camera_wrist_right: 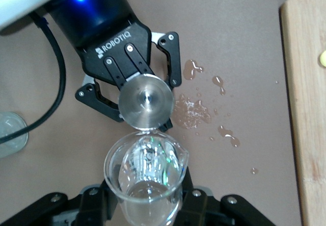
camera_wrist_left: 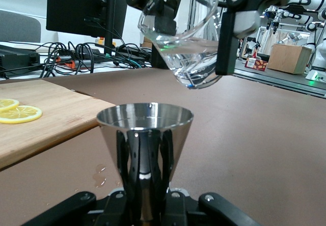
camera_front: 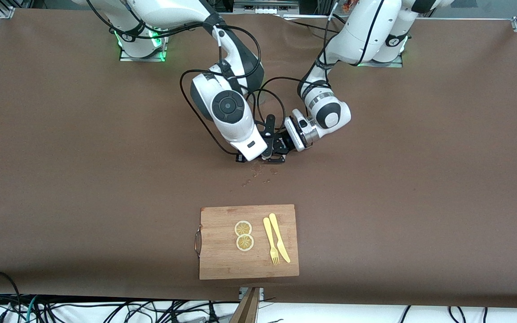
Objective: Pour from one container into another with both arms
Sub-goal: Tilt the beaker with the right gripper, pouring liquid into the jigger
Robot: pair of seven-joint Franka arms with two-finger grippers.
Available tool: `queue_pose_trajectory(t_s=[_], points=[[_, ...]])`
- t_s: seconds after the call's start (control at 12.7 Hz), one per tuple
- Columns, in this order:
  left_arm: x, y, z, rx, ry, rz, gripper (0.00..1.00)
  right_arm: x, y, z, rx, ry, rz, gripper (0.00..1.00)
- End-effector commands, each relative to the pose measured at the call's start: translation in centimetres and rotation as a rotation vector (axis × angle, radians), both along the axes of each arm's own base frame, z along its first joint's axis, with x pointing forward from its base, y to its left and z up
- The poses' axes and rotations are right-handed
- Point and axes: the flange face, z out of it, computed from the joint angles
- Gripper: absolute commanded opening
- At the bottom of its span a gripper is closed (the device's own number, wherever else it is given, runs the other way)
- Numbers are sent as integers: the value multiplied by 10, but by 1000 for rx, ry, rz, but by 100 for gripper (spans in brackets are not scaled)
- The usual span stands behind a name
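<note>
wooden cutting board (camera_front: 222, 264) with 2 lemon slices (camera_front: 243, 235), fork (camera_front: 270, 240) and knife (camera_front: 279, 236) nearest. mid-table, left gripper (camera_wrist_right: 135, 86) clamped on steel cone cup (camera_wrist_left: 144, 129); right gripper (camera_wrist_left: 224, 27) clamped on tilted glass beaker (camera_wrist_left: 178, 27) above it. fragile, wet, slippery glass: best gripped mid-wall. spilled drops (camera_wrist_right: 196, 109) beneath.

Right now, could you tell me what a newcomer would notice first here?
At mid-table, the right gripper tilts a clear glass beaker of water over a shiny steel cone-shaped cup held by the left gripper. Spilled droplets dot the brown table, nearer the front camera than the grippers.
</note>
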Motion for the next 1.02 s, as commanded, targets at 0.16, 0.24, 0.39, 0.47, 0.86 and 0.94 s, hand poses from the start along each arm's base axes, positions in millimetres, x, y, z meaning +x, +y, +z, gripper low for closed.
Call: queue_pose_trajectory(t_s=[0.16, 0.24, 0.39, 0.47, 0.86, 0.94], points=[[-2, -4, 6, 11, -49, 89, 0, -6, 12, 2, -41, -19, 16, 24], [-2, -4, 6, 11, -49, 89, 0, -8, 13, 1, -42, -18, 18, 24], [-1, -3, 6, 12, -50, 90, 0, -12, 18, 0, -46, -19, 28, 24], [-1, -3, 6, 12, -50, 90, 0, -14, 20, -1, -52, -21, 31, 24], [-1, -4, 7, 11, -52, 90, 0, -18, 24, -7, -72, -28, 47, 24], [-1, -4, 7, 11, -52, 90, 0, -18, 23, -7, -74, -29, 48, 24]])
